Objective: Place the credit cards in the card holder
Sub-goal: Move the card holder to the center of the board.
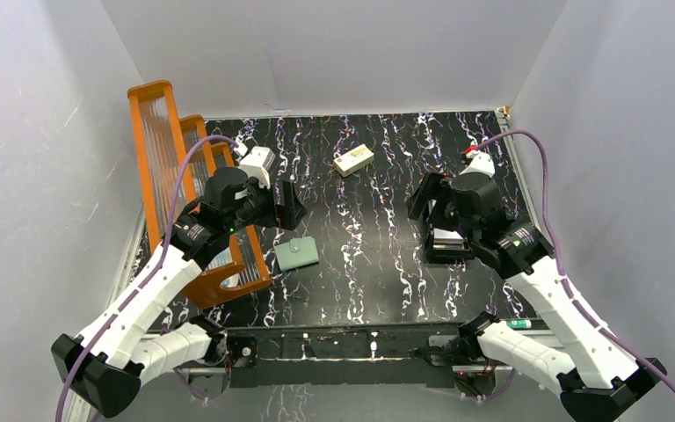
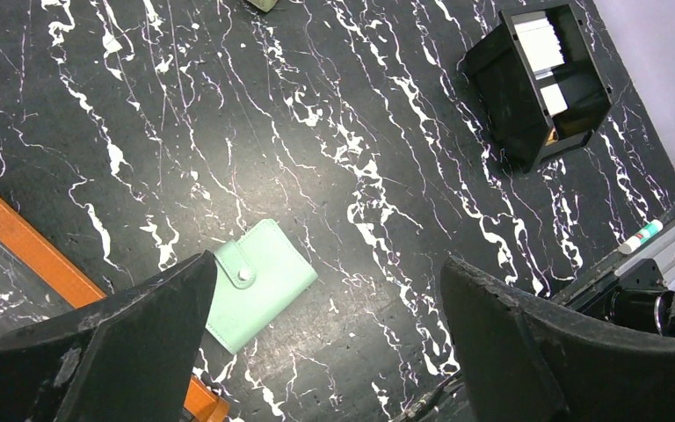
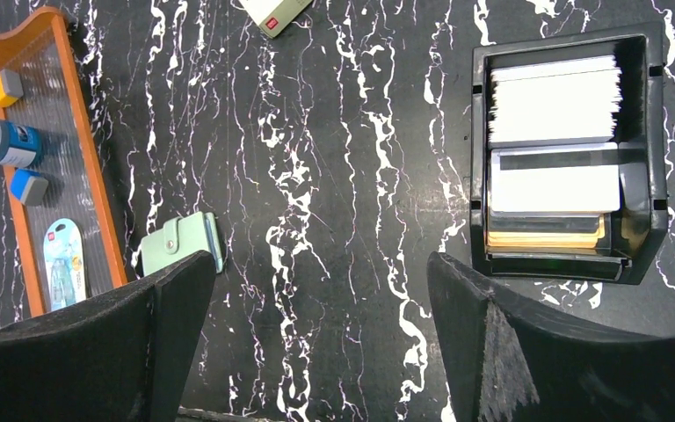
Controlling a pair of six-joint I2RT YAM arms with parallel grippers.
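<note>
The card holder (image 1: 297, 254) is a small mint-green wallet lying shut on the black marbled table, stud up. It also shows in the left wrist view (image 2: 259, 283) and the right wrist view (image 3: 176, 244). The credit cards (image 3: 555, 180), whitish, lie stacked in a black boxy tray (image 3: 479, 176), which also shows in the left wrist view (image 2: 501, 88). My left gripper (image 1: 288, 207) hovers above and just behind the card holder, open and empty (image 2: 330, 325). My right gripper (image 1: 424, 197) is open and empty (image 3: 321, 325), left of the tray (image 1: 448, 246), which my right arm partly hides.
A cream block with a dark mark (image 1: 353, 159) lies at the back centre. An orange stepped rack (image 1: 176, 176) stands along the left side and holds small items (image 3: 61, 251). A marker (image 2: 642, 236) lies by the near rail.
</note>
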